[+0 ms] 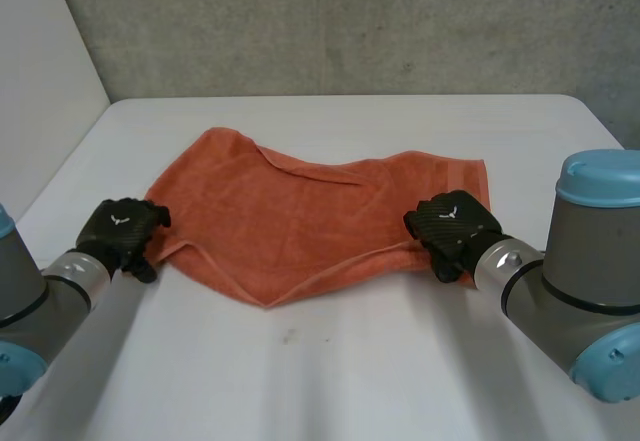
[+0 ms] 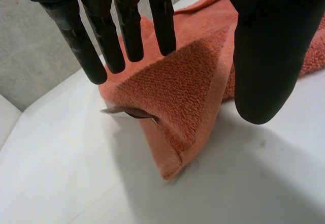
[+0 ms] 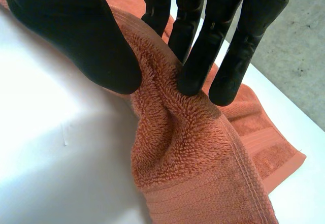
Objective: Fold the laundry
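Your orange towel (image 1: 300,211) lies rumpled in the middle of the white surface (image 1: 350,361). Over the towel's left corner, your left hand (image 1: 120,229) holds its fingers (image 2: 101,46) straight and spread, thumb apart. At the towel's right near corner, your right hand (image 1: 455,226) pinches a ridge of towel between fingers (image 3: 198,61) and thumb.

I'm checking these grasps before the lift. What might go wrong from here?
The left hand has straight fingers and its thumb held apart over one corner of the towel. It probably has no grip, so a lift may raise one side only. The right hand pinches a bunched ridge near the other end, which may slip or set a crease. The towel lies rumpled on the table, so the fold may come out uneven.
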Robot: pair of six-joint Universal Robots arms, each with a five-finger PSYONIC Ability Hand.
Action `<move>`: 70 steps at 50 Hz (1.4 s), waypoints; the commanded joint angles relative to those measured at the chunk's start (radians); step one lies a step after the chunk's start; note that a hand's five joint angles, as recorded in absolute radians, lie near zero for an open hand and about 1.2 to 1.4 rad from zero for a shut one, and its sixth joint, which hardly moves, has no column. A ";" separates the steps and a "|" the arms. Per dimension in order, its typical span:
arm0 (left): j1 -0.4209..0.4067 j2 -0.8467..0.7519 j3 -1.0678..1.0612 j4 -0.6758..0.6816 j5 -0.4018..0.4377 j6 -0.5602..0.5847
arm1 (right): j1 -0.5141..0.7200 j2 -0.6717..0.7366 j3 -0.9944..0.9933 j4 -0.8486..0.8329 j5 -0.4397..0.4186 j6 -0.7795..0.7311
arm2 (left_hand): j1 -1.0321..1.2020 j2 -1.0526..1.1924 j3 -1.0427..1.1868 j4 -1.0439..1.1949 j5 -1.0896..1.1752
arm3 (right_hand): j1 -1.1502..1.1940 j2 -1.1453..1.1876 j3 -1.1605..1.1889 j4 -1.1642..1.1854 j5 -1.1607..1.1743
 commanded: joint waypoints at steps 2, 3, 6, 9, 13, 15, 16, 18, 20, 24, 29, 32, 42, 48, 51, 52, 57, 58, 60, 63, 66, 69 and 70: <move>-0.014 -0.070 0.057 0.014 0.001 0.001 | 0.002 0.001 0.012 -0.006 0.000 -0.007 | 0.172 0.169 0.171 0.166 0.163 | 0.437 0.238 0.212 0.208 0.259; -0.015 -0.076 0.065 0.015 -0.001 0.001 | 0.001 0.001 0.012 -0.008 0.000 -0.007 | 0.187 0.184 0.185 0.181 0.178 | 0.437 0.238 0.212 0.208 0.259; -0.018 -0.097 0.093 0.015 -0.001 0.001 | -0.001 -0.001 0.012 -0.008 0.000 -0.007 | 0.272 0.269 0.270 0.266 0.262 | 0.437 0.238 0.212 0.208 0.259; -0.018 -0.102 0.108 0.017 -0.001 0.002 | -0.002 -0.002 0.012 -0.006 0.003 -0.007 | 0.596 0.594 0.595 0.591 0.587 | 0.437 0.238 0.212 0.208 0.259; -0.017 -0.073 0.105 0.048 -0.011 0.002 | -0.004 -0.004 0.005 0.004 0.003 -0.011 | 0.917 0.915 0.916 0.912 0.908 | 0.437 0.238 0.212 0.208 0.259; -0.012 -0.030 0.090 0.064 -0.011 0.002 | -0.004 -0.005 -0.008 0.027 0.002 -0.020 | 0.917 0.915 0.916 0.912 0.908 | 0.437 0.238 0.212 0.208 0.259; -0.009 -0.015 0.081 0.069 -0.011 0.001 | -0.004 -0.005 -0.009 0.043 0.002 -0.028 | 0.917 0.915 0.916 0.912 0.908 | 0.437 0.238 0.212 0.208 0.259; -0.006 -0.001 0.071 0.072 -0.011 0.001 | -0.004 -0.005 -0.012 0.066 0.002 -0.039 | 0.917 0.915 0.916 0.912 0.908 | 0.437 0.238 0.212 0.208 0.259; 0.001 0.041 0.036 0.080 -0.008 0.001 | -0.004 -0.002 -0.038 0.189 -0.003 -0.097 | 0.917 0.915 0.916 0.912 0.908 | 0.437 0.238 0.212 0.208 0.259; 0.000 0.044 0.022 0.078 -0.007 0.001 | -0.010 0.001 -0.103 0.351 -0.021 -0.112 | 0.917 0.915 0.916 0.912 0.908 | -0.323 -0.522 -0.547 -0.551 -0.500; 0.000 0.045 0.015 0.078 -0.007 0.001 | -0.077 -0.030 -0.130 0.276 -0.039 -0.034 | 0.917 0.915 0.916 0.912 0.908 | -0.534 -0.733 -0.758 -0.762 -0.711; -0.005 0.045 0.015 0.075 -0.007 0.002 | -0.145 -0.068 -0.124 0.252 -0.049 0.001 | 0.917 0.915 0.916 0.912 0.908 | -0.528 -0.727 -0.753 -0.757 -0.706; -0.008 0.047 0.016 0.071 -0.002 0.002 | -0.232 -0.111 -0.043 0.232 -0.104 0.013 | 0.917 0.915 0.916 0.912 0.908 | -0.367 -0.566 -0.592 -0.596 -0.545; -0.002 0.047 0.021 0.071 -0.002 0.002 | -0.302 -0.134 -0.018 0.181 -0.115 0.033 | 0.917 0.915 0.916 0.912 0.908 | -0.223 -0.422 -0.447 -0.451 -0.400; -0.003 0.045 0.019 0.071 -0.002 0.004 | -0.321 -0.136 -0.029 0.176 -0.116 0.078 | 0.917 0.915 0.916 0.912 0.908 | -0.257 -0.456 -0.482 -0.486 -0.435; -0.003 0.045 0.019 0.071 -0.002 0.004 | -0.331 -0.136 -0.032 0.178 -0.116 0.088 | 0.917 0.915 0.916 0.912 0.908 | -0.290 -0.489 -0.514 -0.518 -0.467; -0.005 0.047 0.019 0.069 -0.002 0.004 | -0.366 -0.134 -0.037 0.190 -0.124 0.113 | 0.917 0.915 0.916 0.912 0.908 | -0.410 -0.609 -0.635 -0.639 -0.588; -0.006 0.047 0.019 0.071 -0.002 0.004 | -0.366 -0.134 -0.023 0.202 -0.135 0.112 | 0.917 0.915 0.916 0.912 0.908 | -0.416 -0.615 -0.641 -0.645 -0.594; -0.008 0.047 0.019 0.071 -0.002 0.004 | -0.366 -0.134 -0.017 0.209 -0.141 0.112 | 0.917 0.915 0.916 0.912 0.908 | -0.416 -0.615 -0.641 -0.645 -0.594; -0.009 0.045 0.021 0.071 -0.002 0.004 | -0.364 -0.140 0.029 0.242 -0.173 0.110 | 0.917 0.915 0.916 0.912 0.908 | -0.416 -0.615 -0.641 -0.645 -0.594; -0.009 0.047 0.022 0.069 -0.004 0.004 | -0.364 -0.192 0.122 0.239 -0.216 0.109 | 0.917 0.915 0.916 0.912 0.908 | -0.413 -0.612 -0.638 -0.642 -0.591; -0.008 0.047 0.022 0.069 -0.002 0.004 | -0.369 -0.218 0.187 0.215 -0.243 0.109 | 0.917 0.915 0.916 0.912 0.908 | -0.416 -0.615 -0.641 -0.645 -0.594; -0.008 0.047 0.024 0.069 -0.002 0.004 | -0.371 -0.223 0.205 0.201 -0.253 0.109 | 0.917 0.915 0.916 0.912 0.908 | -0.416 -0.615 -0.641 -0.645 -0.594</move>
